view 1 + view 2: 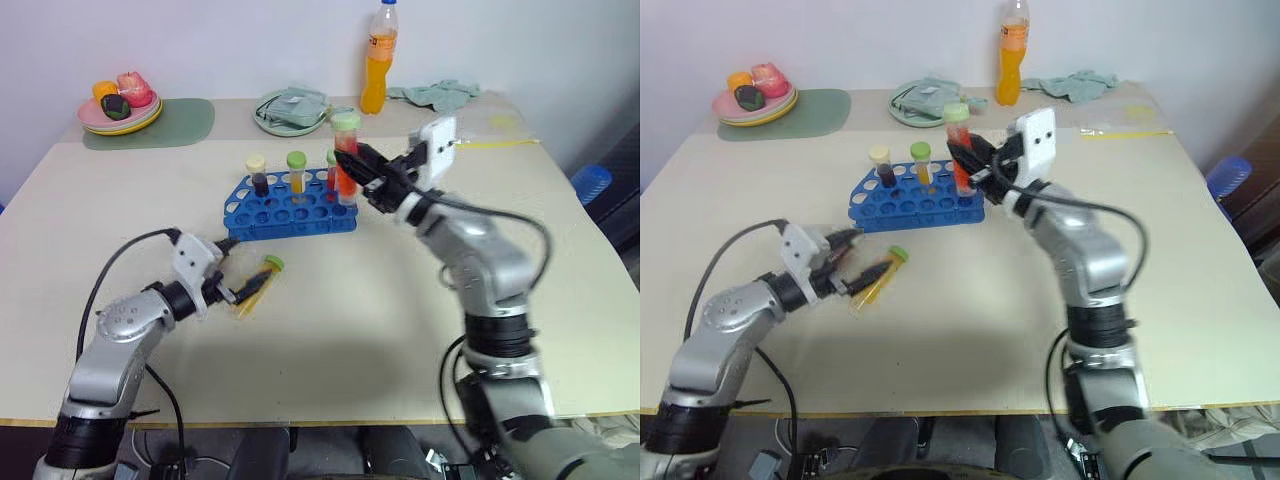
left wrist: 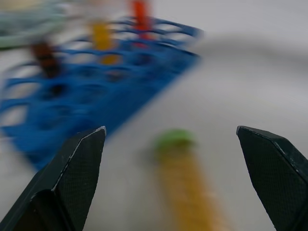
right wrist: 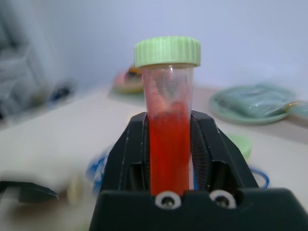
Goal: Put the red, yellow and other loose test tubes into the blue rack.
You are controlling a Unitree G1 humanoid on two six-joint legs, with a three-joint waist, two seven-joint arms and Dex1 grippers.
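The right hand pinches the red tube upright, just above the blue rack. The left hand, spread, straddles the yellow tube lying lengthwise on the worktop.

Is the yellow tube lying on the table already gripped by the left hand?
No: the left hand stands open, its fingers apart on either side of the yellow tube.

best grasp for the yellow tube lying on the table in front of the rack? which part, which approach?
Grip the yellow tube across its clear body, just below the green cap, probably coming in low from the left gripper side. It lies flat and apart from the blue rack, with its long axis roughly between that gripper's open fingers, so they could close on its round sides.
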